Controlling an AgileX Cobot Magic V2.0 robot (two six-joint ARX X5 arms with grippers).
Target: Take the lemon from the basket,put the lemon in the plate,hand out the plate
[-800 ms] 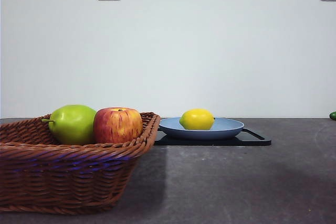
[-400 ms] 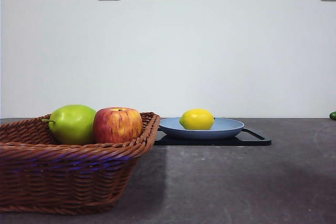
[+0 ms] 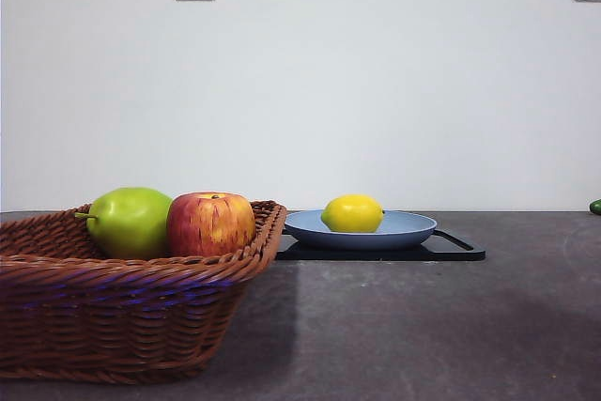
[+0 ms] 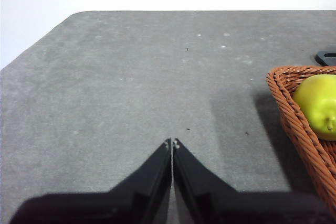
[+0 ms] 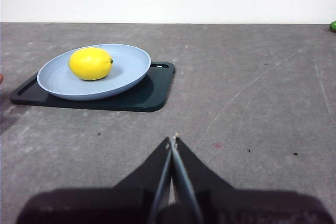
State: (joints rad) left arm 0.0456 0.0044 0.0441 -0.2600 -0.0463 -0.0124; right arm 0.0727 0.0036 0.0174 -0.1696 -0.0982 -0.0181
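The right gripper (image 5: 172,139) is hovering low over the grey table (image 5: 252,87), its two black jaws pressed together with nothing between them. The lemon (image 5: 90,63) is lying on its side in the plate (image 5: 126,72), sitting near the middle of the dish, its pointed end facing the plate's rim. The plate is resting on a flat black tray (image 5: 152,90), overhanging part of it and leaving several rounded corners exposed. Gripper and plate are standing well apart. A small green object (image 5: 333,25) is showing at the table's far edge, cut off by the frame and too small to identify.
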